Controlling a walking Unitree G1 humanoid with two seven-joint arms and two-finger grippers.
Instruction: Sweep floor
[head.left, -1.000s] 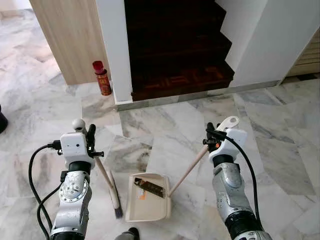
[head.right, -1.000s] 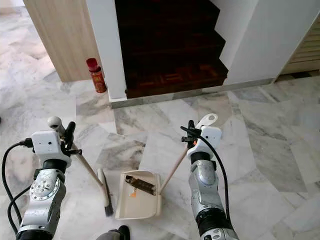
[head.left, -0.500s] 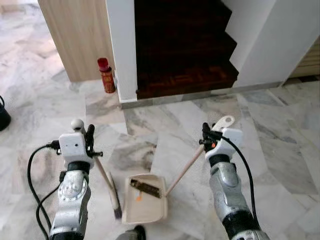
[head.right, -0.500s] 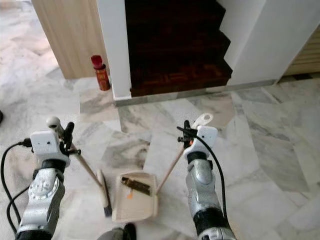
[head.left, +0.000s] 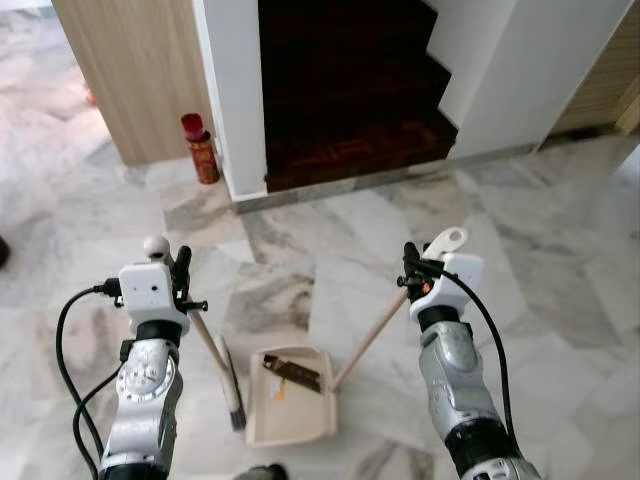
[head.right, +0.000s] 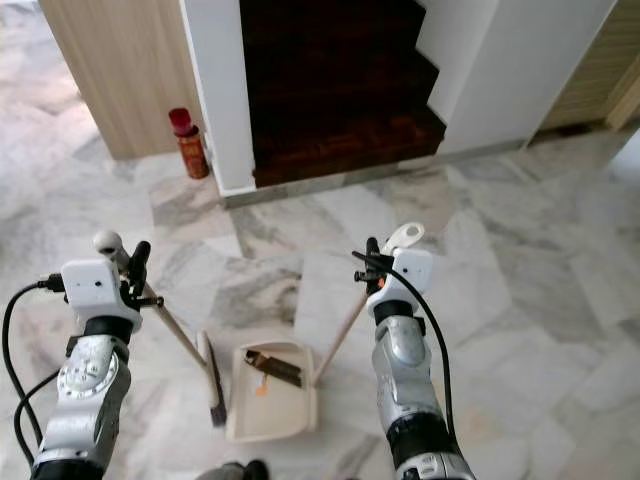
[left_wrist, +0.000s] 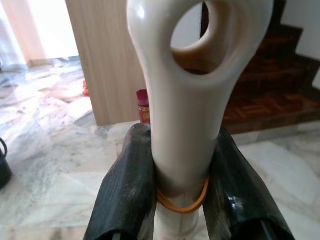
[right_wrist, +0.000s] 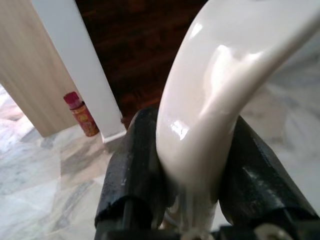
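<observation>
My left gripper (head.left: 181, 288) is shut on the cream handle of a broom (head.left: 208, 345), whose brush head (head.left: 232, 388) rests on the marble floor. In the left wrist view both black fingers (left_wrist: 125, 195) press on the handle's looped end (left_wrist: 187, 100). My right gripper (head.left: 411, 272) is shut on the long wooden handle (head.left: 372, 338) of a cream dustpan (head.left: 313, 420) that stands on the floor between my arms. In the pan lie a dark strip of debris (head.left: 295, 372) and a small orange bit (head.left: 279, 394). The right wrist view has the fingers (right_wrist: 132, 170) clamped on the handle's cream grip (right_wrist: 220, 100).
Dark wooden stairs (head.left: 340, 90) rise straight ahead between a white pillar (head.left: 232, 90) and a white wall (head.left: 520, 70). A red can (head.left: 200, 148) stands by a wooden panel (head.left: 130, 70) at the left. Marble floor spreads to both sides.
The whole view has shifted a little as the camera moved. Both grippers keep their hold; broom and dustpan stay where they were relative to my arms.
</observation>
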